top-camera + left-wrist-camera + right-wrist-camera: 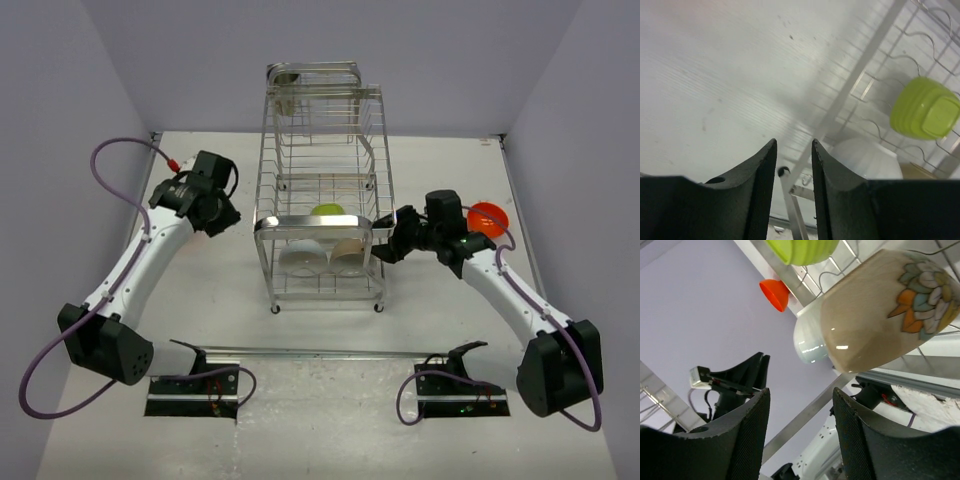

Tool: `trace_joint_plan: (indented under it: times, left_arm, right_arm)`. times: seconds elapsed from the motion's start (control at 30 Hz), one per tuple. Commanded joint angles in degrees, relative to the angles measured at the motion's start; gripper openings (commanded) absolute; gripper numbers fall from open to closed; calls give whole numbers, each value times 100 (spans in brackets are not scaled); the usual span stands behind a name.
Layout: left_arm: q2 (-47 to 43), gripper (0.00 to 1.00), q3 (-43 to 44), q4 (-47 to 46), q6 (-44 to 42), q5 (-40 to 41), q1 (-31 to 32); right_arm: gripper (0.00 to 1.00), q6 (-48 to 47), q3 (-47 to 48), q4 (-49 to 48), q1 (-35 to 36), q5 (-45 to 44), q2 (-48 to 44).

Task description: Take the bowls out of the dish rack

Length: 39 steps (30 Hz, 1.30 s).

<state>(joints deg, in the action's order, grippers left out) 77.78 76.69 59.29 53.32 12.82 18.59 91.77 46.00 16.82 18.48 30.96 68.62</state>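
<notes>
The chrome wire dish rack [322, 180] stands mid-table. On its lower tier sit a lime-green bowl [326, 211], a white bowl [303, 258] and a beige bowl [348, 256]. One orange bowl [488, 218] lies on the table at the right. My left gripper [228, 216] is open and empty just left of the rack; its view shows the lime bowl [925, 107] and the white bowl [867, 157]. My right gripper [385, 246] is open and empty at the rack's right side, near the flowered beige bowl [875, 310]. An orange bowl [775, 294] shows beyond; I cannot tell where it rests.
The rack's upper tiers and a metal cup [287, 88] rise at the back. Lilac walls close in on the table at the left, back and right. A metal rail [320, 352] runs along the near edge between the arm bases.
</notes>
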Motion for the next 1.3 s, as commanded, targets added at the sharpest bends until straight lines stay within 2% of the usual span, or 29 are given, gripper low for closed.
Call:
trace_joint_plan:
  times: [0.0,0.13,0.23,0.5,0.73,0.77,0.93,1.03,1.07,1.27]
  left_arm:
    - [0,35,479,504,-734,1827,48]
    - [176,35,602,575,-928,3188,66]
    - [229,35,611,601,-946,3708,75]
    - [62,35,610,505,-1069,4272,83]
    - [-8,36,760,523,-1210,4300,83]
    - [-69,36,769,418,-1288,4221,83]
    - [-228,38,927,-303,-1728,2842,75]
    - [-9,38,1119,-269,-1693,2121,66]
    - [122,38,1147,-286,-1693,1606,57]
    - [413,38,1244,-532,-1518,-250,40]
  right_arm:
    - [55,-649,645,620,-2,-186,-68]
    - [55,-1011,1103,1287,-11,-433,46]
    - [55,-1152,1376,1525,-11,-494,169]
    - [55,-1723,1860,2009,-11,-907,222]
    - [55,-2232,1860,2045,-11,-1092,187]
    - [55,-2364,1895,2053,-11,-1118,178]
    - [56,-2462,1817,1966,-20,-1084,222]
    - [56,-2453,1658,1737,-46,-1004,257]
    - [57,-2549,1615,1702,-64,-943,275]
    - [57,-3339,1430,1667,-336,-916,354]
